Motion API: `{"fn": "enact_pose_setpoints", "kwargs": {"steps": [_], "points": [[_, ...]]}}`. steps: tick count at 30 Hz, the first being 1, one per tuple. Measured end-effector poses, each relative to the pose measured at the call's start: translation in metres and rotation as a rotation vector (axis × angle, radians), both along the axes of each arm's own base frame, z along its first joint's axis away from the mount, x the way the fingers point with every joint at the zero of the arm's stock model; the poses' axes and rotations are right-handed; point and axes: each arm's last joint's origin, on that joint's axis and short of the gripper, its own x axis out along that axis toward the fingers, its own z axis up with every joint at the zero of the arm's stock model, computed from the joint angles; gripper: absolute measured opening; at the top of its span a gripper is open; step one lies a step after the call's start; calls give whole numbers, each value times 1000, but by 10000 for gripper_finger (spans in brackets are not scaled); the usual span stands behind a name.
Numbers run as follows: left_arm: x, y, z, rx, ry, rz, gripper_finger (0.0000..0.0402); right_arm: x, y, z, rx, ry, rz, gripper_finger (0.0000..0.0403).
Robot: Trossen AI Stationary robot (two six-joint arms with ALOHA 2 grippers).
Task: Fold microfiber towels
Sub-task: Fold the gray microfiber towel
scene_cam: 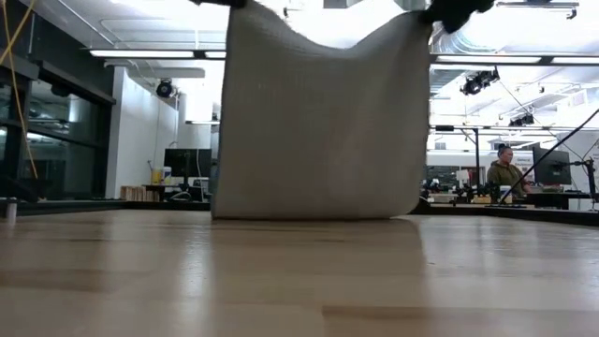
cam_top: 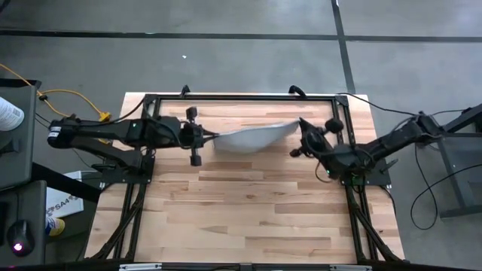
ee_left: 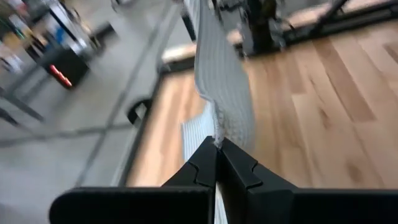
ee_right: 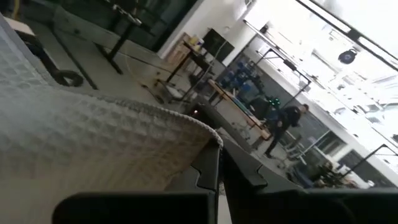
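The light grey ribbed microfiber towel [cam_top: 252, 137] hangs spread between my two grippers above the far half of the table. My left gripper [cam_top: 205, 137] is shut on its left upper corner, and my right gripper [cam_top: 301, 128] is shut on its right upper corner. In the low view the towel [scene_cam: 318, 122] hangs as a flat sheet. Its top edge sags a little in the middle. Its lower edge [scene_cam: 314, 216] is at the tabletop; I cannot tell whether it touches. My left gripper pinches the towel's upper corner [ee_left: 216, 134] between its two shut fingers, coming level from the table's left. The towel runs away from the fingers toward the other arm and hangs below them. My right gripper pinches the other upper corner [ee_right: 210, 138] between its two shut fingers, coming from the table's right. The hemmed edge [ee_right: 155, 111] leads off from the fingers, and the cloth hangs below.
A black metal frame [cam_top: 241, 98] runs along the table's far edge and down both sides. Bare wooden tabletop [cam_top: 248, 218] lies toward the near edge. A person [scene_cam: 505, 173] sits at a desk far back in the room.
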Motion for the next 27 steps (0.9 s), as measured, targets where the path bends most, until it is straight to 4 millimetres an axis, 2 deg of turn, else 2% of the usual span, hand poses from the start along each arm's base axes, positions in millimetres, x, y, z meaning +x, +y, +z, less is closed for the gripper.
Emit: {"fn": "enact_pose_setpoints", "kwargs": {"steps": [7,15,21,27], "points": [[-4,-12,-17,-149,117,19,0,-16,42,-3,82,-100,153,3],[-5,-32,-33,-230,134,-22,0,-31,71,-19,253,-213,382,3],[-7,-44,-41,-280,144,-44,0,-37,80,-36,454,-211,554,3],[-8,-56,-45,-309,168,-72,0,-38,81,-47,633,-150,646,3]]}}
